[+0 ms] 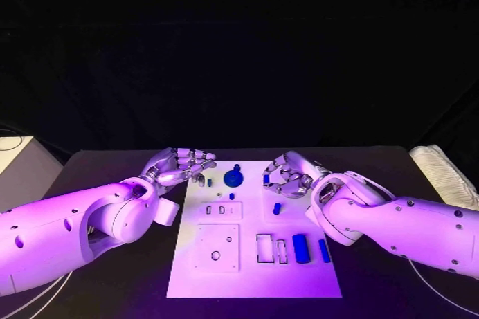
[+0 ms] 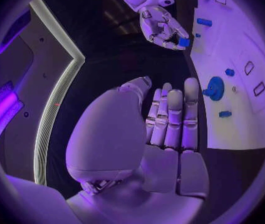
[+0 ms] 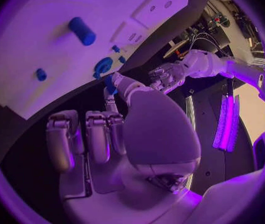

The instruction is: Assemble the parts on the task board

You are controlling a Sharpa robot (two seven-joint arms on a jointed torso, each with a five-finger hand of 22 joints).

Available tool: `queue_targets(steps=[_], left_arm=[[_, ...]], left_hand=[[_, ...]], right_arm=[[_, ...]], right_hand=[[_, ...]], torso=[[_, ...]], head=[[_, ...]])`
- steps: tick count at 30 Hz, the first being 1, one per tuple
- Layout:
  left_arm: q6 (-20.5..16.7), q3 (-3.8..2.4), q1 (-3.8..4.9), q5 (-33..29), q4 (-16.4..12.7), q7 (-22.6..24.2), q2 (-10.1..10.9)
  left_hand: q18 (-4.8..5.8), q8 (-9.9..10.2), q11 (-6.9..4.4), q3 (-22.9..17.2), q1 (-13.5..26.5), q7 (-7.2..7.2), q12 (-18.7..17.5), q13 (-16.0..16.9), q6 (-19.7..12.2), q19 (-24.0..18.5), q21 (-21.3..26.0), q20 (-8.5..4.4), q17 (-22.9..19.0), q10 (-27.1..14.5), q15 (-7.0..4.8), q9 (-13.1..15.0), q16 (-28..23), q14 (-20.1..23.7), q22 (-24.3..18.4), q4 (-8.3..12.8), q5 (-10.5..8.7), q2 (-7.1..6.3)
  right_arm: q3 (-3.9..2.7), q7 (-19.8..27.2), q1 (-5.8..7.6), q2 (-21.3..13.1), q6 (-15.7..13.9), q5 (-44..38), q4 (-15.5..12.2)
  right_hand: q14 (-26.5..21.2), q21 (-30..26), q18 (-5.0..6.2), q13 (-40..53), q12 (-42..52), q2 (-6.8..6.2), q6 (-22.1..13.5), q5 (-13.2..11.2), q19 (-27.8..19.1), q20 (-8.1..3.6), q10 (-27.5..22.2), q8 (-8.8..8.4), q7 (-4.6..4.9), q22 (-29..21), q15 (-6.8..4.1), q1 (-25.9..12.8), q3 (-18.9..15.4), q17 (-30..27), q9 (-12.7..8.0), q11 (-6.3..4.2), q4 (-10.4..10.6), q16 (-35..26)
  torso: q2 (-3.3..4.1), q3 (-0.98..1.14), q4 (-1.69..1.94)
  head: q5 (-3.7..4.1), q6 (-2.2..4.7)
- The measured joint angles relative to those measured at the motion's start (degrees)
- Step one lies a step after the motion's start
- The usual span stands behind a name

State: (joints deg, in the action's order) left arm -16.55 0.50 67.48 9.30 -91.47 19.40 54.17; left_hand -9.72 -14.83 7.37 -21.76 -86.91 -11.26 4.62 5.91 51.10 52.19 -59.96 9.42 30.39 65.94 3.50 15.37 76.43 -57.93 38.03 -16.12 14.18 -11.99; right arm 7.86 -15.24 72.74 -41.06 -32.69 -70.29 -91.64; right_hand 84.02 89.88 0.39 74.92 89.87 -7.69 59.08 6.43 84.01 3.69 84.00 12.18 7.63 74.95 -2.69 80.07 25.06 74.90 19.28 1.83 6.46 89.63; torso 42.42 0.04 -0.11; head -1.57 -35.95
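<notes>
The white task board (image 1: 255, 277) lies in the middle of the black table. A blue gear (image 1: 234, 177) stands near its far edge, between my two hands. My left hand (image 1: 182, 165) hovers at the board's far left corner, and its fingers (image 2: 169, 119) lie side by side with nothing in them. My right hand (image 1: 289, 175) hovers over the far right part of the board and pinches a small blue part (image 2: 183, 42) at its fingertips. That part (image 3: 110, 82) sits by the thumb tip. Several blue parts lie near the board's right side, among them a cylinder (image 1: 300, 248).
Rectangular slots (image 1: 266, 248) and a plate with a round hole (image 1: 216, 255) mark the board's near half. A pale padded object (image 1: 439, 170) lies at the table's right edge, and a white box (image 1: 20, 168) stands off its left side.
</notes>
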Motion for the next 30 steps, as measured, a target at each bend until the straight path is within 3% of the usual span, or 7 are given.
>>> queue_targets(steps=[8,15,20,28,30], left_arm=[[-1.0,0.15,0.00,0.0,0.9,-0.7,-0.8],[-2.0,0.20,0.00,0.0,1.1,-1.3,-1.1],[-2.5,0.23,0.00,0.0,0.9,-1.7,-1.2],[-2.8,0.25,0.00,0.0,0.6,-2.2,-1.2],[-2.9,0.25,0.00,0.0,0.5,-2.3,-1.1]], left_hand=[[0.00,0.0,-0.53,-0.2,0.1,0.00,1.7,0.8,0.0,0.0,-0.6,0.00,1.2,1.4,-0.29,0.5,-0.2,-0.3,0.8,0.2,0.00,0.14],[0.00,-0.5,-1.14,0.1,0.1,0.64,4.4,2.5,0.2,0.4,-1.6,-0.43,2.6,2.6,-0.99,1.1,-0.2,-1.1,1.3,0.4,-0.21,0.14],[0.00,-1.3,-1.26,0.7,0.4,0.85,7.6,4.7,0.2,0.8,-2.2,-0.84,5.0,2.5,-1.13,1.7,-0.1,-2.4,1.9,1.0,-0.21,0.37],[0.00,-3.4,-1.69,1.2,0.6,1.23,17.9,12.1,-0.8,1.4,-3.6,-1.35,9.4,-2.9,-1.32,3.2,0.3,-3.9,3.1,1.5,-0.21,0.59],[0.00,-3.8,-1.70,1.2,0.6,1.23,19.9,13.5,-1.2,1.4,-4.0,-1.35,10.7,-3.9,-1.28,3.4,0.7,-4.6,3.4,1.5,-0.21,0.59]], right_arm=[[0.19,-4.1,-2.11,6.4,-0.6,-4.2,1.6],[0.27,-6.2,-3.61,11.0,-0.7,-7.6,4.6],[0.47,-7.4,-5.18,13.5,-0.8,-9.5,6.4],[0.65,-8.4,-6.76,14.7,-0.8,-11.2,7.7],[0.69,-8.6,-6.98,14.7,-0.8,-11.5,7.8]], right_hand=[[0.0,0.0,0.00,0.0,0.0,-0.01,0.0,0.0,0.0,0.00,0.0,0.00,-0.03,0.0,0.01,0.0,0.2,0.0,0.0,0.00,-0.2,0.0],[0.0,0.0,0.00,0.0,0.0,-0.01,-0.1,0.0,0.0,0.00,0.0,0.00,-0.10,0.0,0.01,0.0,0.2,0.0,0.0,0.00,-0.3,0.0],[0.0,0.0,0.00,0.0,0.0,-0.02,-0.1,0.0,0.0,0.00,0.0,0.01,-0.12,0.0,0.01,0.0,0.2,0.0,0.0,0.00,-0.3,0.0],[0.0,0.0,0.00,0.0,0.0,-0.32,-0.2,0.0,0.0,0.01,0.0,0.04,-0.20,0.0,0.02,-0.3,0.2,0.0,0.0,0.00,-0.2,0.0],[0.0,0.0,0.01,0.0,0.0,-0.32,-0.2,0.0,0.0,0.01,0.0,0.70,-0.21,0.0,0.02,-0.3,0.2,0.0,0.0,0.01,-0.2,0.0]], torso=[[-0.96,-0.48,0.03],[-1.21,-0.70,0.22],[-1.10,-0.63,0.36],[-0.82,-0.60,0.64],[-0.79,-0.60,0.66]], head=[[-1.06,-1.49],[-1.50,-1.92],[-1.75,-2.03],[-1.60,-2.21],[-1.59,-2.28]])
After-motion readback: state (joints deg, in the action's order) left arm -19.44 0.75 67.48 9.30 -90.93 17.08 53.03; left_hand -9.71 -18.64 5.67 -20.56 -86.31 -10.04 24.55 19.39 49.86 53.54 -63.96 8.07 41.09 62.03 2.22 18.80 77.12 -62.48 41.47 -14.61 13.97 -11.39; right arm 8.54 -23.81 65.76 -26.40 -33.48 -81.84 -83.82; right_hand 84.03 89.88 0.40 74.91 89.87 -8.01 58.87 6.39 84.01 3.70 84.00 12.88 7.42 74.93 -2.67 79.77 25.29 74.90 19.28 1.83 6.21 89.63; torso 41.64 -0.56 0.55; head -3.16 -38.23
